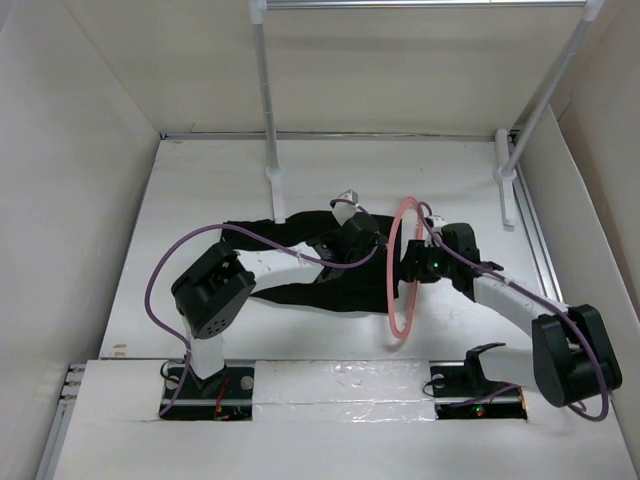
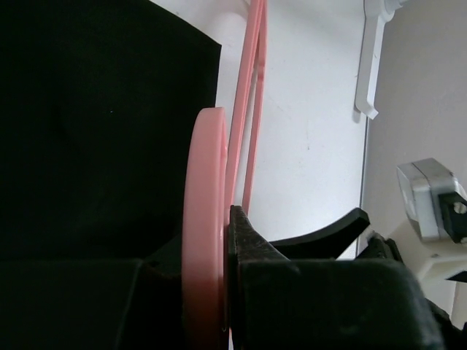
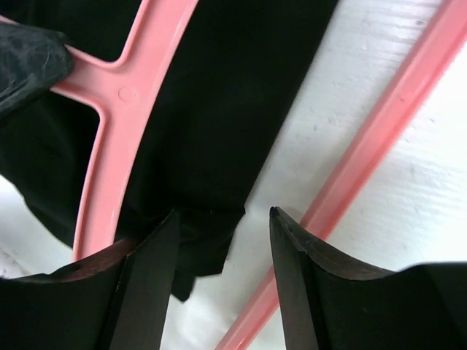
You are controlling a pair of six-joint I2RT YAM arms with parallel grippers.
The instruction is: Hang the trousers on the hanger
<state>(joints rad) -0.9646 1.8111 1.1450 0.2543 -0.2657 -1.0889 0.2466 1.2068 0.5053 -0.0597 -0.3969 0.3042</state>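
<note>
The black trousers (image 1: pixel 300 262) lie crumpled across the middle of the table. The pale-pink hanger (image 1: pixel 401 270) stands on edge at their right end. My left gripper (image 1: pixel 378 248) reaches over the trousers and is shut on the hanger's flat pink bar (image 2: pixel 204 219), with the trousers (image 2: pixel 95 131) dark to its left. My right gripper (image 1: pixel 411 265) is open at the hanger. In the right wrist view its fingers (image 3: pixel 222 211) straddle the edge of the trousers that passes between the hanger's crosspiece (image 3: pixel 109 146) and its lower rail (image 3: pixel 379 138).
Two white rack poles (image 1: pixel 268 110) (image 1: pixel 545 100) rise from the back of the table, with a white foot bracket (image 1: pixel 505 185) at the right. White walls enclose the table on the left, back and right. Purple cables loop off both arms.
</note>
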